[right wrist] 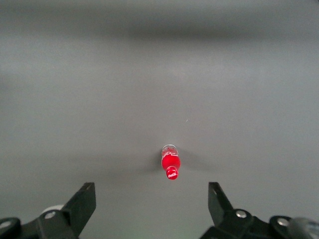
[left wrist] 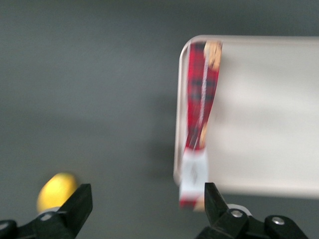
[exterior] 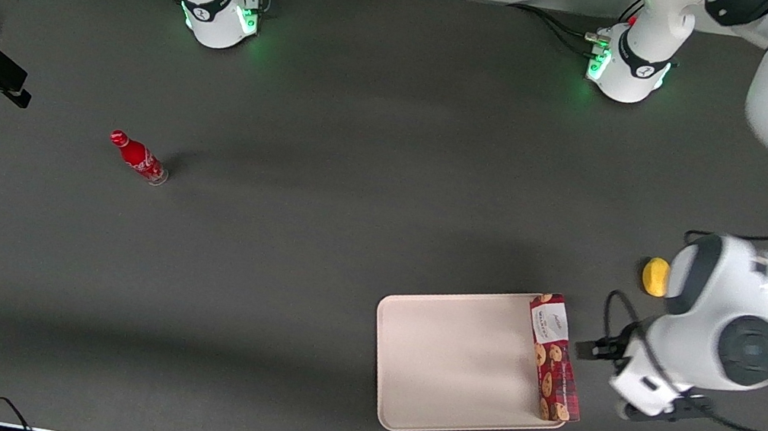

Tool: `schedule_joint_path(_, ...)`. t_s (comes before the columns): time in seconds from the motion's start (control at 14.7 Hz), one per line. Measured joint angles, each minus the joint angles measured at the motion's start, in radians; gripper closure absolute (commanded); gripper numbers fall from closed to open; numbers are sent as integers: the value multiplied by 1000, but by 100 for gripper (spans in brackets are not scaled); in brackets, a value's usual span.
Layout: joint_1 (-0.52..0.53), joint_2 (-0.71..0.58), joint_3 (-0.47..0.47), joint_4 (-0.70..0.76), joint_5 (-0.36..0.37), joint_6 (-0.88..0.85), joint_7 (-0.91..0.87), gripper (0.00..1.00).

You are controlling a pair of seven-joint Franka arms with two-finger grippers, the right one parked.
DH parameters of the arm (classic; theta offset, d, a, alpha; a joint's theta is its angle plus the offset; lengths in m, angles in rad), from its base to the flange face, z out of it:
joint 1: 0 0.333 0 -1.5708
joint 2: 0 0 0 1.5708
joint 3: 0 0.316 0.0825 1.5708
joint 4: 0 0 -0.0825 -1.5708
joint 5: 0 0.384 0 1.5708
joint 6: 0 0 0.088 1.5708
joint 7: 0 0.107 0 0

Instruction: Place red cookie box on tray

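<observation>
Your biggest reference is the tray [exterior: 454, 358], lying flat on the dark table [exterior: 331, 161] toward the working arm's end. The red cookie box [exterior: 555, 357] rests along the tray's short edge nearest the left arm, its length running with that rim. In the front view its outer long side seems to overhang the rim slightly, and the corner closest to the camera pokes past the tray's rounded corner; the wrist view is blurred by motion, so you cannot be sure whether the box sits flat inside or is propped on the lip.

Your gripper [exterior: 624, 381] hangs just beside the box, off the tray, with its fingers [left wrist: 75, 204] spread wide and nothing between them.

Judged from this, the box looks delivered but only marginally. If you want a clean finish, pull the arm straight up and away from the box rather than sweeping sideways, since a brush against that overhanging side could tip it off the rim. Mind the small yellow object [exterior: 655, 276] close by the arm. The red bottle [exterior: 138, 159] stands well apart, toward the parked arm's end.
</observation>
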Motion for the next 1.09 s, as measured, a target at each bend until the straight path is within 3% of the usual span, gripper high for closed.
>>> schedule_joint_path(0.2, 34, -137, 25, 47, -40, -278, 203, 0)
schedule_joint_path(0.41, 44, -297, 80, -47, -55, -381, 324, 0)
schedule_joint_path(0.61, 44, -490, 153, -277, -109, -352, 415, 0)
schedule_joint_path(0.89, 44, -798, 208, -687, -134, -146, 460, 0)
schedule_joint_path(1.09, 41, -899, 207, -795, -147, -118, 464, 0)
